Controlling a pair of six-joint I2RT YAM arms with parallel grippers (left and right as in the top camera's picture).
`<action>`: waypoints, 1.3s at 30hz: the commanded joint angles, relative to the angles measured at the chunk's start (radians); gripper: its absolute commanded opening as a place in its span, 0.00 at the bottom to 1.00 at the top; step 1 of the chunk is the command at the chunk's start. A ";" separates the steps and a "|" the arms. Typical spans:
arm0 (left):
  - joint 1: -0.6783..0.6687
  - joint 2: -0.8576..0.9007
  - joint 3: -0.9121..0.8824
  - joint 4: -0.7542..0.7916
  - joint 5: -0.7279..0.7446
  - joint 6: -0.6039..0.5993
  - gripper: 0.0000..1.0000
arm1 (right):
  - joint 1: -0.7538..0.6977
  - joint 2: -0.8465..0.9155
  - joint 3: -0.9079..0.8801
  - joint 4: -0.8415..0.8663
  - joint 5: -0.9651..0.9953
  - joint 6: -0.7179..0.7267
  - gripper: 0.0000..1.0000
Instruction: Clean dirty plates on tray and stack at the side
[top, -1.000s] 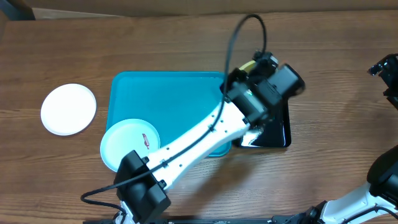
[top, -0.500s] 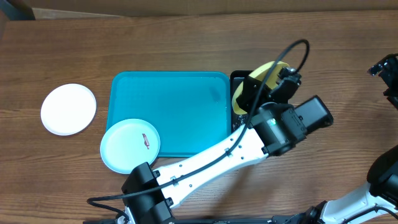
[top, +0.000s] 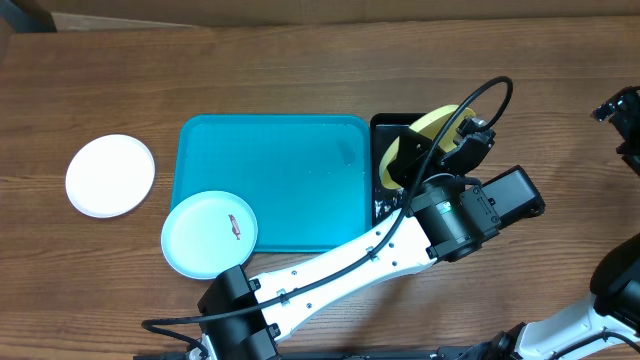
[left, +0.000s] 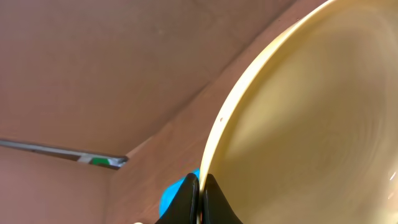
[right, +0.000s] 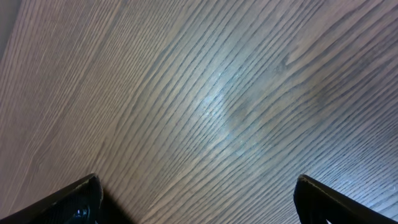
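- Left gripper (left: 199, 199) first: its two dark fingers are pinched nearly together on the rim of the yellow-green plate (left: 311, 124); a thin-edge hold, plate firmly in the claw.
- From overhead, that plate (top: 428, 124) is tipped up on edge over the far end of the black tray (top: 381, 128), right of the table's centre; whether its face carries a smear I cannot tell from either view.
- Just to the left, the turquoise tray (top: 280, 170) lies mid-table with most of its floor bare.
- One plate is on it: the pale blue plate (top: 208, 233) sits at the tray's near-left corner, overhanging the rim toward the near edge of the table; its reddish-brown smear (top: 233, 227) is plain to see, so that one is not cleaned.
- The white plate (top: 110, 176) lies flat on the wood near the left edge, well apart from the tray; it looks spotless from above, though a small mark could be lost at this size.
- Right gripper (right: 199, 199): fingers spread wide, nothing between them, only bare wood grain beneath; idle out by the right edge.
- Score so far, as I read it: white likely done and set aside; yellow-green mid-clean; pale blue untouched; no stack built yet.
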 joint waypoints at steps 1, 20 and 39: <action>0.022 -0.030 0.029 -0.003 0.108 -0.032 0.04 | 0.001 -0.005 0.022 0.005 -0.005 0.007 1.00; 0.785 -0.027 0.029 -0.057 1.548 -0.094 0.04 | 0.001 -0.005 0.022 0.005 -0.005 0.007 1.00; 1.789 -0.016 -0.163 -0.225 1.489 -0.151 0.04 | 0.001 -0.005 0.022 0.005 -0.005 0.007 1.00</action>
